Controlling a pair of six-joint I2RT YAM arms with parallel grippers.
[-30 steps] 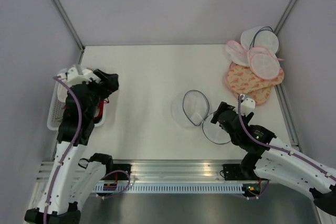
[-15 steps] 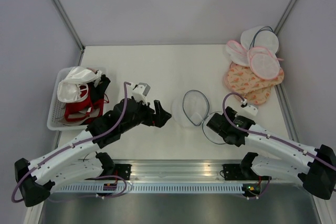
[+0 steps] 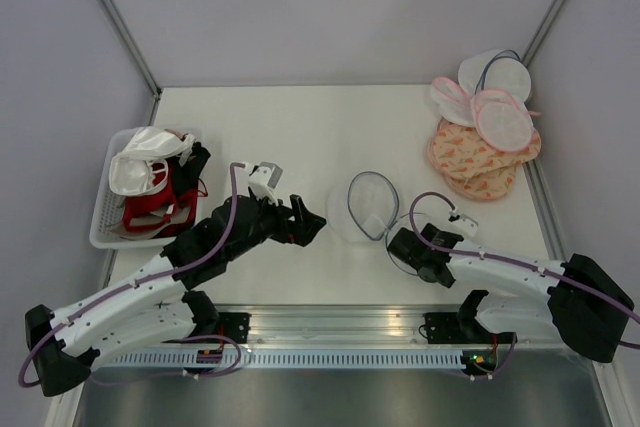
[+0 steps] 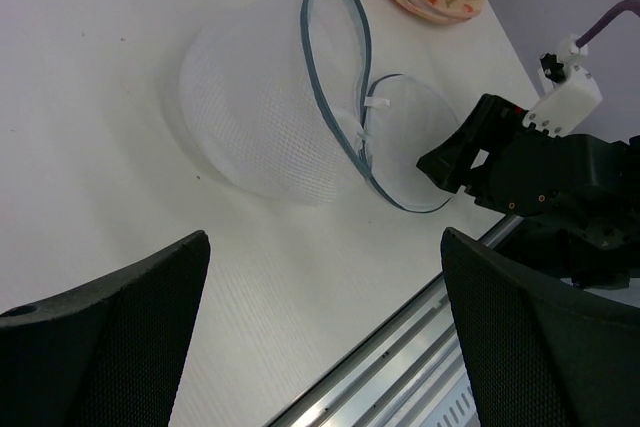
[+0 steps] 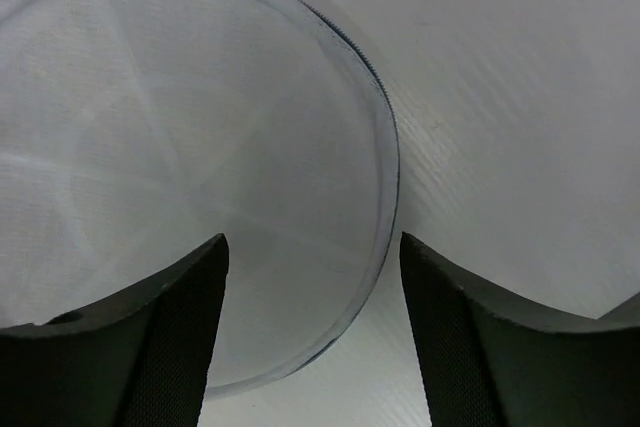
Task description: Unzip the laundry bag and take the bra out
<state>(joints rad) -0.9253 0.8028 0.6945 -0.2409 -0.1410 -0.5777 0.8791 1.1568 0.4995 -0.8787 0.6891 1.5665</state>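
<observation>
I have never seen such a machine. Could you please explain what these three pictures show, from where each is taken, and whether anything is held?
These are two white robot arms bolted to a table. The wide picture looks down from above: left arm, right arm. The other two come from cameras on the wrists; the dark shapes at the bottom are each arm's own fingers. On the white table lies a round white mesh laundry bag with a grey zipper rim, unzipped, one half raised, the other flat. At left stands a white plastic basket of white and red garments; far right, a pile of peach and pink-rimmed bags. Both arms' fingers are open; nothing is held.
</observation>
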